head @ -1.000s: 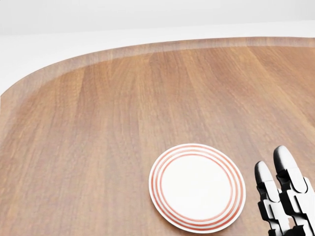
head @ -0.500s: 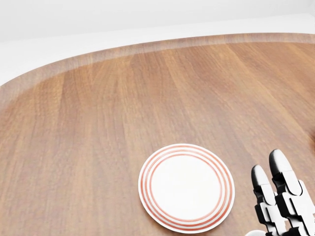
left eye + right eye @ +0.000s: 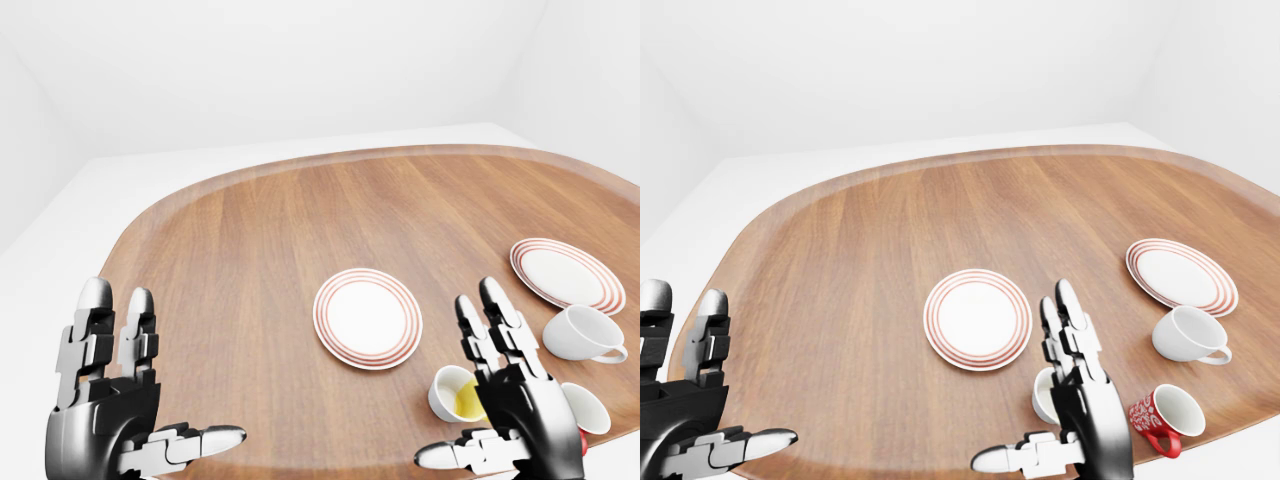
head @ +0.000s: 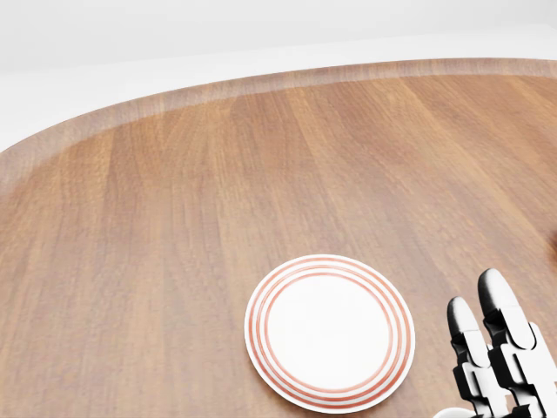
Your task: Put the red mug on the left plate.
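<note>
Red mug point(image 3: 1162, 417) lies tipped just right of the open right hand point(image 3: 1080, 400), far from the open left hand point(image 3: 110, 400).

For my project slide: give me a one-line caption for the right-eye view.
Both open hands, left hand and right hand, hover over the wooden table; red mug lies tipped, right of the empty left plate.

No readable text, labels, brands or numbers are showing anywhere; nothing legible in any view.
</note>
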